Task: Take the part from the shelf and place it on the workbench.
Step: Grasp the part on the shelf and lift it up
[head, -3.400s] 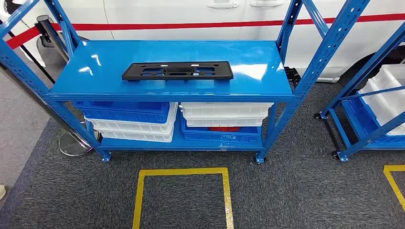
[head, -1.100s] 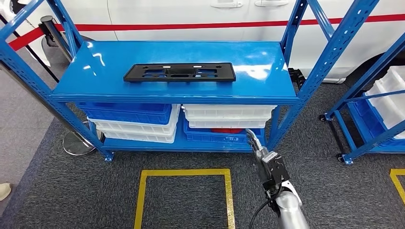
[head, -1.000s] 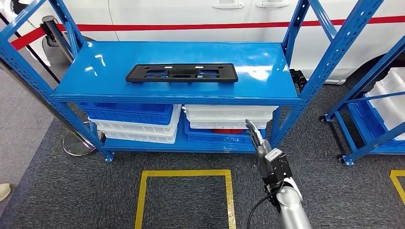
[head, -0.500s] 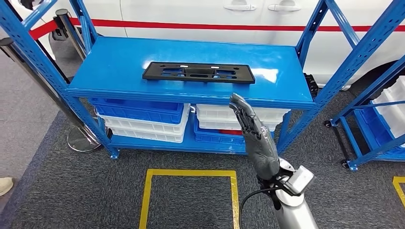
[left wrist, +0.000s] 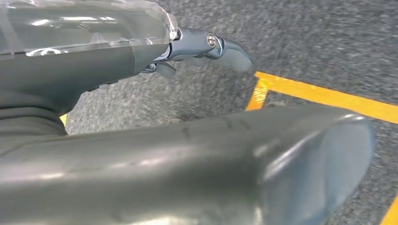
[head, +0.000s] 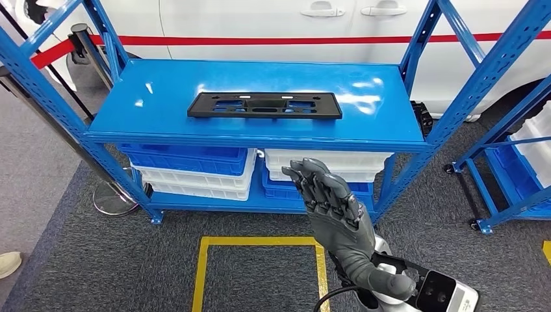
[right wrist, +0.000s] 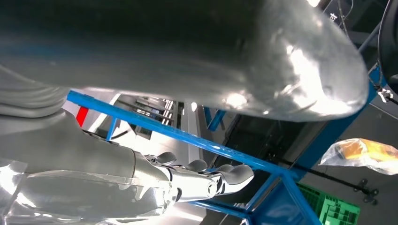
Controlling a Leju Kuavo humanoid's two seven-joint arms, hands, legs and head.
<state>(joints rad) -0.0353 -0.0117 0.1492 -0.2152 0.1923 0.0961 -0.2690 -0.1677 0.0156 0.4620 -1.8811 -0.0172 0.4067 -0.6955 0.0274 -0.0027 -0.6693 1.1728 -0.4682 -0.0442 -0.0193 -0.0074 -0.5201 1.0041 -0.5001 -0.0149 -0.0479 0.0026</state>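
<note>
risk ahead, judged from this moment: right robot hand (head: 338, 218) raised in front of the shelf (head: 162, 107), above the level of its top board and well short of the part (head: 264, 105); a reach made too low could strike the board's front edge, and a flat, thin plate lying flush on glossy metal could slide away from the fingertips instead of lifting. long shape also likely to tip or swing if gripped near one end, and could catch an upright post (head: 474, 68) on the way out. right robot hand released, fingers spread and slightly bent, nothing in it. left robot hand (left wrist: 206, 44) low over the carpet (left wrist: 305, 37) near a yellow floor line (left wrist: 328, 96), thumb big in the foreground, nothing seen in it; released or clenched: cannot tell. part lying flat near the middle of the top board, long side roughly parallel to the front edge: black, narrow, rectangular, with several cut-out openings and a couple of pale spots along its far edge, matte against the shiny blue. stacked blue and white bins (head: 195, 170) on the lower board, white car (head: 273, 26) behind the shelf.
</note>
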